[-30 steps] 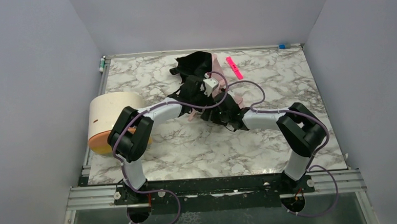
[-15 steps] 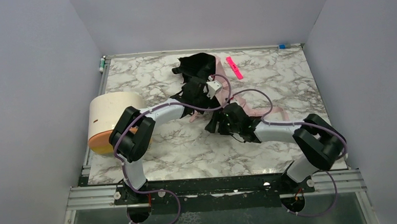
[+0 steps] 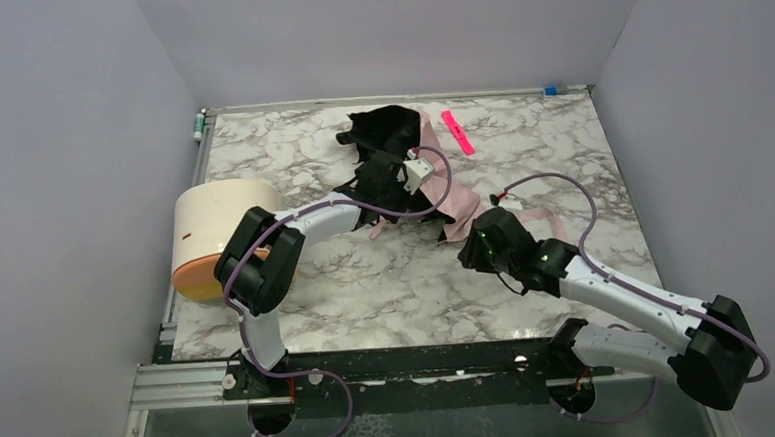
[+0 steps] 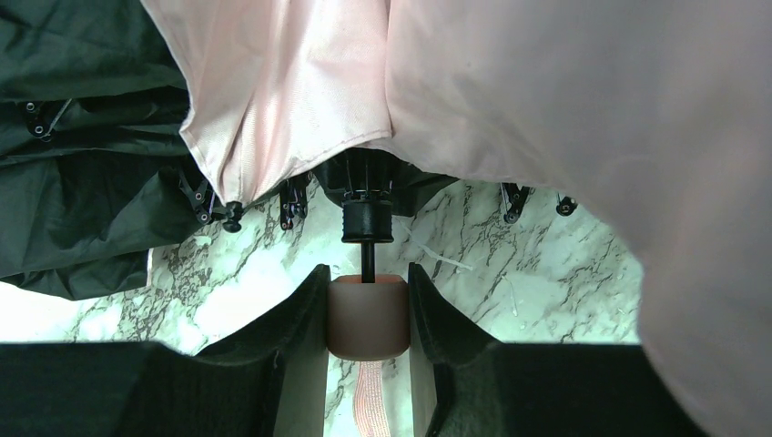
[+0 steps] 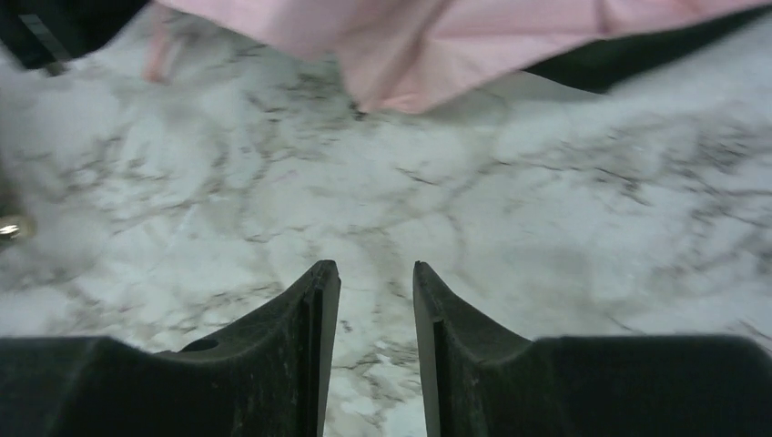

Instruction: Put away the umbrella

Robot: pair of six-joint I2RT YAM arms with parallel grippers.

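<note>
The umbrella [image 3: 389,138] lies half-collapsed at the back middle of the marble table, with black lining [image 4: 82,137] bunched up and pale pink fabric [image 3: 458,210] spilling to the right. My left gripper [image 4: 367,273] is shut on its small pink handle [image 4: 367,319]. The thin black shaft [image 4: 368,258] runs forward into the canopy, and the pink strap [image 4: 370,401] hangs below the handle. My right gripper [image 3: 475,244] sits just right of and nearer than the pink fabric. In the right wrist view this gripper [image 5: 375,266] is open and empty over bare marble, with the fabric edge [image 5: 410,55] ahead.
A cream cylinder with an orange end [image 3: 209,238] lies at the left edge beside the left arm's elbow. A bright pink strip [image 3: 457,132] lies at the back right. Grey walls close in the table on three sides.
My right arm has pulled back right and toward the near edge, away from the umbrella, and its jaws have narrowed. The left gripper has kept its hold on the handle.
</note>
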